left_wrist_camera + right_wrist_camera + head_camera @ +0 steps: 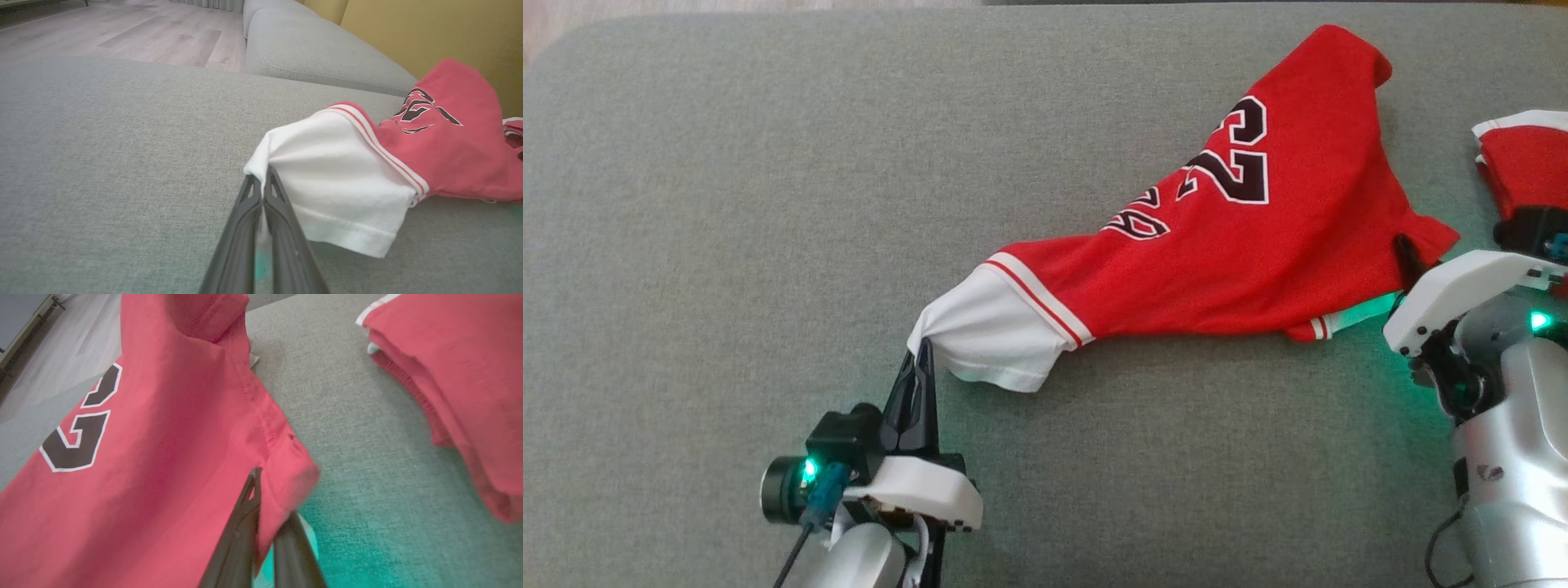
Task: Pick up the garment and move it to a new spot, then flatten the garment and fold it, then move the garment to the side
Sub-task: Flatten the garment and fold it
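garment [1241, 245], a red jersey with a white sleeve, lies stretched across the grey sofa cushion [727, 245]. at the garment's left end the left gripper [923, 353] is closed tight on the white sleeve's corner. at its right end the right gripper [1406, 253] pinches a red edge, fingers nearly together. the left wrist view adds wooden floor [122, 28] far behind the garment. the right wrist view shows a second red cloth [449, 375] lying apart, right of the garment.
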`<state>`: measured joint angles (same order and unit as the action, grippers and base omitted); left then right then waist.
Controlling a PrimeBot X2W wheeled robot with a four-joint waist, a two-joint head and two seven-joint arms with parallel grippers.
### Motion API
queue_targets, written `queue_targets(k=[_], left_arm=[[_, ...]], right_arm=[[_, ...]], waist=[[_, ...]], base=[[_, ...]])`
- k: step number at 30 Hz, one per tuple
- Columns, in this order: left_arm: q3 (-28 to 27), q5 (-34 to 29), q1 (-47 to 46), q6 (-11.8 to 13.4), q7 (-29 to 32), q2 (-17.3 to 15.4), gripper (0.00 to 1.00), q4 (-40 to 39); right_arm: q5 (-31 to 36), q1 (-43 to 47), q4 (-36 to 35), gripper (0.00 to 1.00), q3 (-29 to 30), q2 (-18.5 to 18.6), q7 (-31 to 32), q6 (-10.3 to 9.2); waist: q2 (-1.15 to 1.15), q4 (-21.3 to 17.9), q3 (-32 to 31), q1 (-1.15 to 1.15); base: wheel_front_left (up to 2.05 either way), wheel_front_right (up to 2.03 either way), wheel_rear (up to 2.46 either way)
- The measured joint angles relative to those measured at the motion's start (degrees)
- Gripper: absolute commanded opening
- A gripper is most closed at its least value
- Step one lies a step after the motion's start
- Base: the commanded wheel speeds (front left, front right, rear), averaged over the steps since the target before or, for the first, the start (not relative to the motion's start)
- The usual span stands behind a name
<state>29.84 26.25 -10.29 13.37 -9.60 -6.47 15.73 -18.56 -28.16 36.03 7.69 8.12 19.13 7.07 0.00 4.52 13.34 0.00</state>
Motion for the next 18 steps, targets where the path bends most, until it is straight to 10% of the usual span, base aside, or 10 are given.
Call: queue_targets(k=[18], left_arm=[[-3.31,7.44,-0.03,-3.35,-1.00,-0.52,0.00,-12.18]], right_arm=[[-9.81,0.96,-14.72,0.00,-3.16,3.10,-5.50,0.00]], waist=[[0.00,-1.21,-5.32,-0.01]], base=[[0.00,0.00,0.00]])
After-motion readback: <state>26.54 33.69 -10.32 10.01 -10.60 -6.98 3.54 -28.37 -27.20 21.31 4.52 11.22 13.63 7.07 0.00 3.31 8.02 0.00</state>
